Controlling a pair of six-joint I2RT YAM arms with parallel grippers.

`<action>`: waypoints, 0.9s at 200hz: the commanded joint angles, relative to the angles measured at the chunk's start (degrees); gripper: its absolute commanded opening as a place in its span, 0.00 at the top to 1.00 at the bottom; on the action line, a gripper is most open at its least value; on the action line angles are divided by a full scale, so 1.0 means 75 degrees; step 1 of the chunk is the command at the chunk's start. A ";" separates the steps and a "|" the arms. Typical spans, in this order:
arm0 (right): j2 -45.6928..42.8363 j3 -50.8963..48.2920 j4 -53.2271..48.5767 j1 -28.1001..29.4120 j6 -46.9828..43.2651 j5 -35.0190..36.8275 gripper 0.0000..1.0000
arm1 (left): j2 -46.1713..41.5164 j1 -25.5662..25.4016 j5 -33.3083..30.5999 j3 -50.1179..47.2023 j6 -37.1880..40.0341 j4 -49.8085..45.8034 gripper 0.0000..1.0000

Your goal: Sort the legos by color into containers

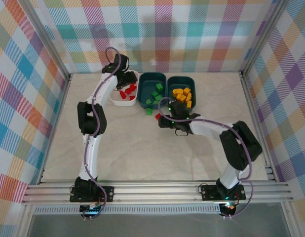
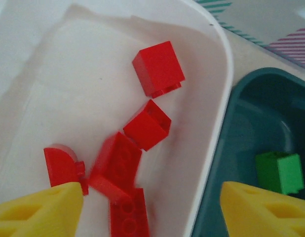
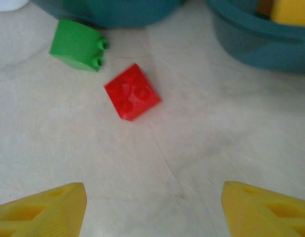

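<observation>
Glossy red bricks [image 2: 158, 68] are held in the rounded white bin [image 2: 224, 94], green bricks [image 1: 159, 87] and yellow bricks [image 1: 183, 94] in the teal bins [image 1: 152, 74], with left fingers [image 2: 39, 210] and right fingers [image 3: 41, 210] spread.

Glossy plastic red bricks [image 2: 157, 68] in a smooth white plastic bin [image 2: 208, 123], matt marbled tabletop [image 3: 192, 148]

Pale, marbled tabletop [image 1: 142, 153], faintly creased and mottled up close. Pastel plaid walls [image 1: 192, 34] close it in on three sides. Silver metal posts [image 1: 49, 44] slant up at the back corners, and a ribbed metal rail [image 1: 157, 190] runs along the near edge.
</observation>
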 commanded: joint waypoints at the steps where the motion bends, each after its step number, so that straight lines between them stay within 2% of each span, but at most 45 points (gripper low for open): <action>1: 0.0674 0.0918 -0.0637 0.0139 -0.0706 0.0507 0.27 | -0.2109 0.0057 0.0490 -0.1415 0.0052 0.0696 0.20; 47: 0.1839 0.2055 -0.1157 0.0150 -0.1807 0.0817 0.27 | -0.5942 0.0057 0.0908 -0.6936 -0.0880 0.3370 0.16; 65: 0.2150 0.2355 -0.1277 0.0150 -0.2156 0.0589 0.28 | -0.6983 0.0057 0.0954 -0.8613 -0.1081 0.3728 0.15; 97: 0.2730 0.2775 -0.1292 0.0144 -0.2542 0.0720 0.32 | -0.8692 0.0055 0.1011 -1.1012 -0.1316 0.3851 0.16; 121: 0.2993 0.2980 -0.1226 0.0150 -0.2654 0.0838 0.41 | -0.9879 0.0057 0.1091 -1.2034 -0.1394 0.3642 0.14; 145: 0.3044 0.3005 -0.1002 0.0147 -0.2678 0.0807 0.51 | -1.0877 0.0056 0.0766 -1.2487 -0.1292 0.3062 0.10; 180: 0.2899 0.2958 -0.0893 0.0159 -0.2630 0.0709 0.63 | -1.1532 0.0057 0.0587 -1.2622 -0.1147 0.2522 0.08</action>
